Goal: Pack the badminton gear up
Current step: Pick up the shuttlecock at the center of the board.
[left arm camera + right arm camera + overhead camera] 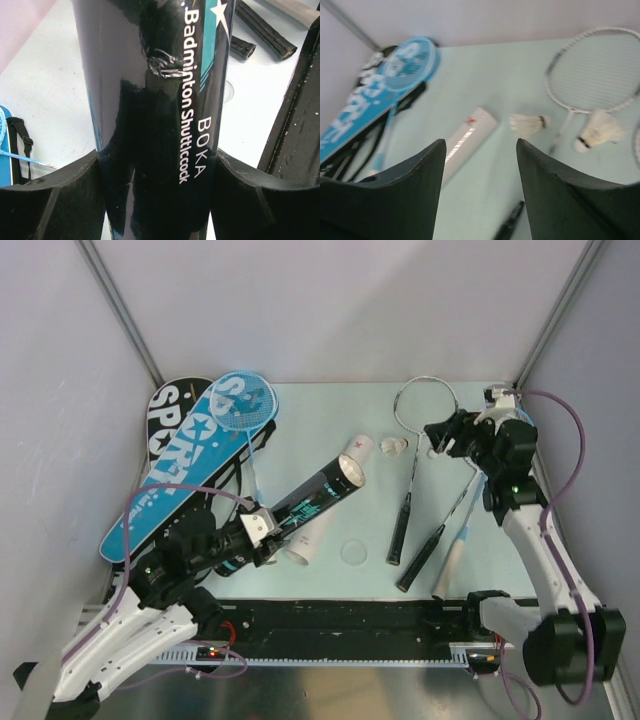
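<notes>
Black tube [322, 492]: held tilted over the left-centre of the table [320, 410], grasped near its lower end by the left tool [262, 530]. White tube [357, 452]: lies flat just beside it. Right tool [437, 440]: released, empty, near the far right corner, beside a shuttlecock [397, 446].

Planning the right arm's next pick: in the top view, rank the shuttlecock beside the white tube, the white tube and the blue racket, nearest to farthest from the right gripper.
1. The shuttlecock, just left of the right gripper.
2. The white tube, mid-table, its cap nearest.
3. The blue racket, far left at the back.
</notes>
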